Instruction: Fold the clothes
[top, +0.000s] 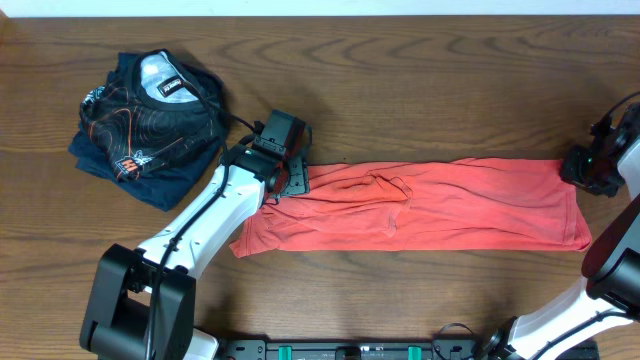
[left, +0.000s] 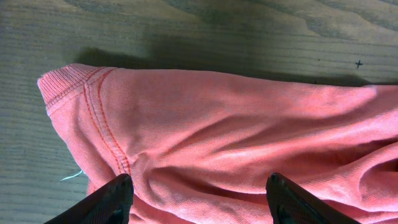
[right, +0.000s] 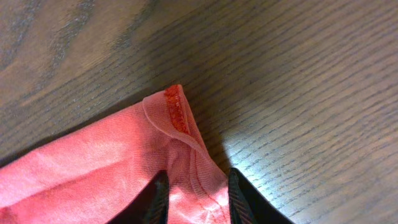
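**Right gripper at the hem corner, left gripper spread over the other end**

The right gripper (right: 196, 190) has its fingers close together with a stitched corner of the coral-red T-shirt (top: 430, 205) between them. Whether they pinch the cloth firmly, I cannot tell. The left gripper (left: 199, 193) is released, its fingers wide apart and poised just above the shirt's other end, holding nothing.

The T-shirt lies flat on the wooden table (top: 400, 60), a little right of centre in the overhead view. It is a long, narrow band, so the lengthwise folding looks done: no sleeve sticks out, and the chest lettering does not show. The band is somewhat rumpled near its left end. What seems left is the crosswise folding, bringing one short end over the other, perhaps more than once, and then smoothing.

The long axis runs side to side across the table, from the robot's left to its right. The hemmed corner (right: 174, 109) points to the robot's right. The end under the left gripper shows a ribbed, seamed edge (left: 65, 81); whether that is collar or sleeve cuff I cannot say.

Well apart, toward the far left of the table, lies a dark navy garment with orange contour lines (top: 150, 115), folded in a loose heap.
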